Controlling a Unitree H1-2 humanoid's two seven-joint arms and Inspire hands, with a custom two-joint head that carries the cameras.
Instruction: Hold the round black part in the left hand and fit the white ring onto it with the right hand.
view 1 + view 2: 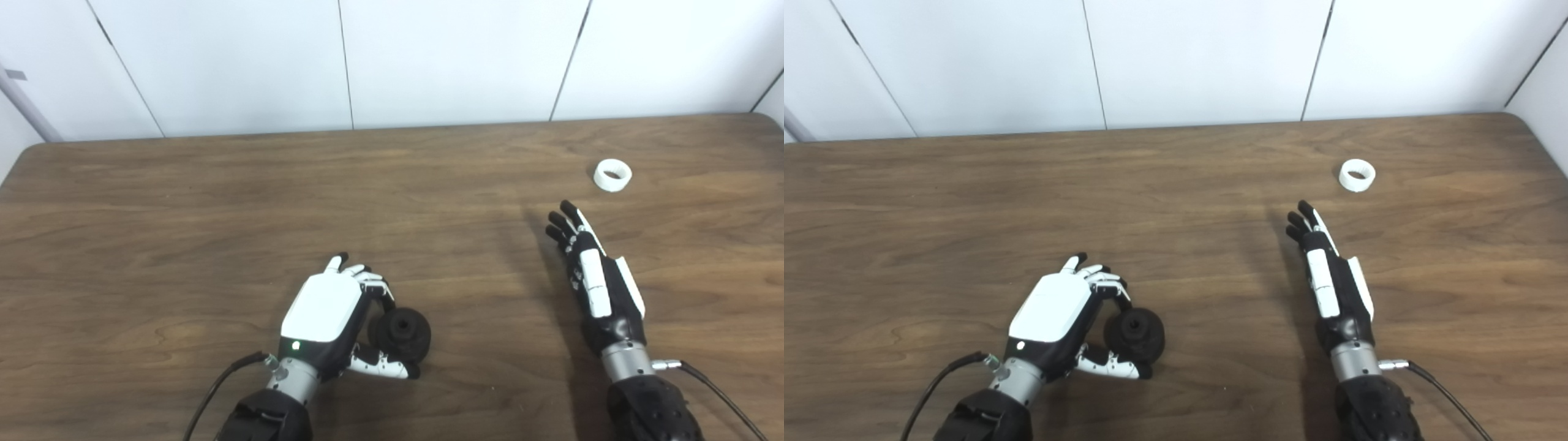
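**Black part in our left hand, ring apart on the counter**

Our left hand [324, 312] curls its fingers and thumb around the round black ribbed part [402, 334], which rests on the brown wooden counter [184, 233]. Our right hand [594, 282] is stretched out flat with fingers extended, holding nothing. The small white plastic ring [612, 175] lies beyond it, untouched.

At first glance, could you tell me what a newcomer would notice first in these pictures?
Likely the left hand near the front edge, its fingers curled around a round black part on the wooden table. Next, the small white ring lying alone at the far right, beyond the open right hand.
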